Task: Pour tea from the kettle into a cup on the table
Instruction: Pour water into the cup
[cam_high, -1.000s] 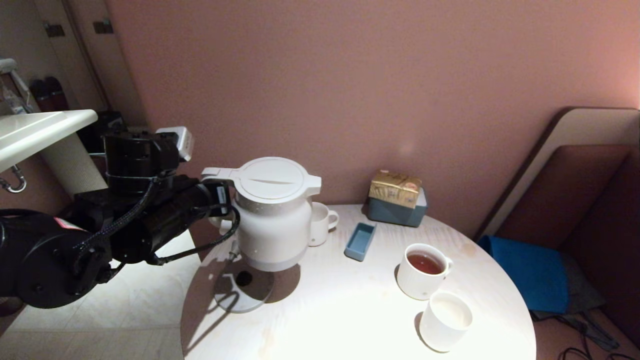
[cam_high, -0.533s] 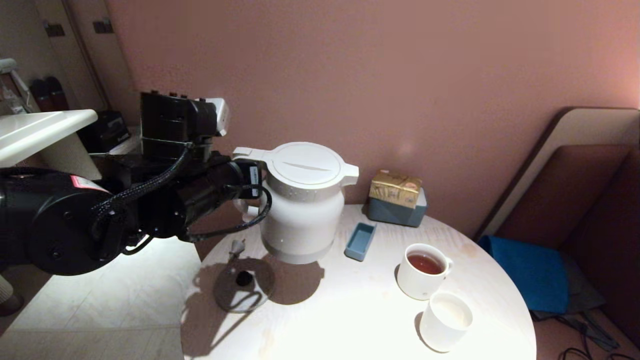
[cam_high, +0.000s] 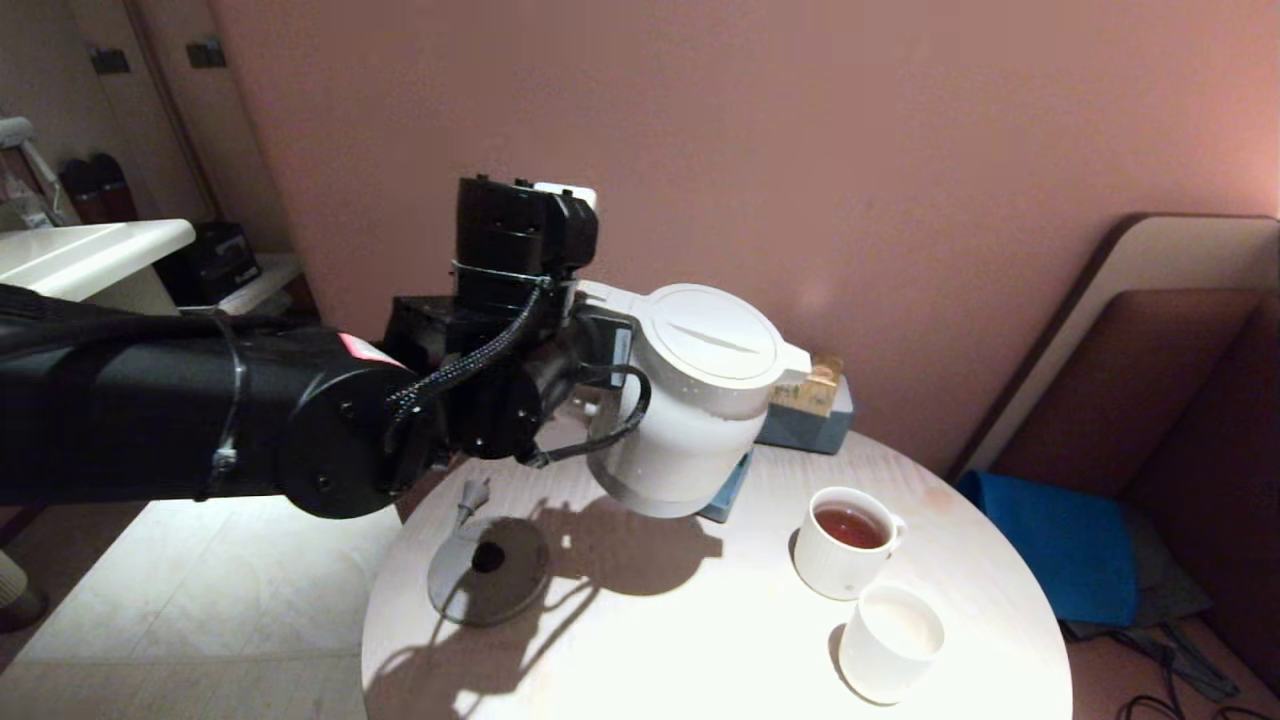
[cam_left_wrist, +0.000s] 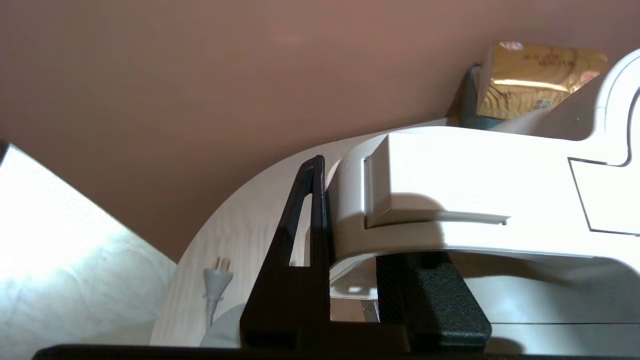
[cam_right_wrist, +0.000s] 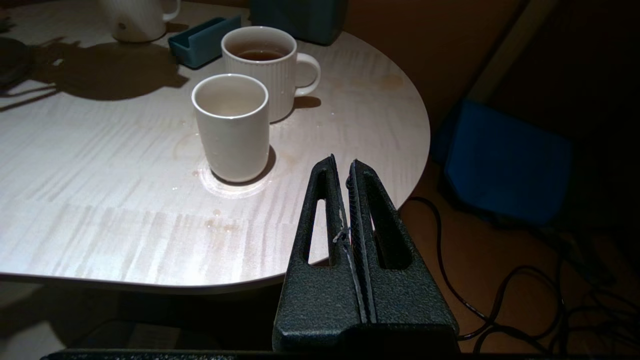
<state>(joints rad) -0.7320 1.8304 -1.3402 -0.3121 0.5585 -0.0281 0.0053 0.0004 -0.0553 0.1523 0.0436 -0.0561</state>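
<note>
The kettle (cam_high: 700, 400) has travelled right off its base (cam_high: 487, 572), handle clenched in the left claw (cam_left_wrist: 350, 240); the right claw (cam_right_wrist: 348, 200) is clenched empty. It is roughly upright, not yet tipped spout-down over the cup (cam_high: 890, 640).

No lettering is reading clearly anywhere: the gold packet (cam_left_wrist: 540, 80) is showing only a faint printed line, too small to make out.
</note>
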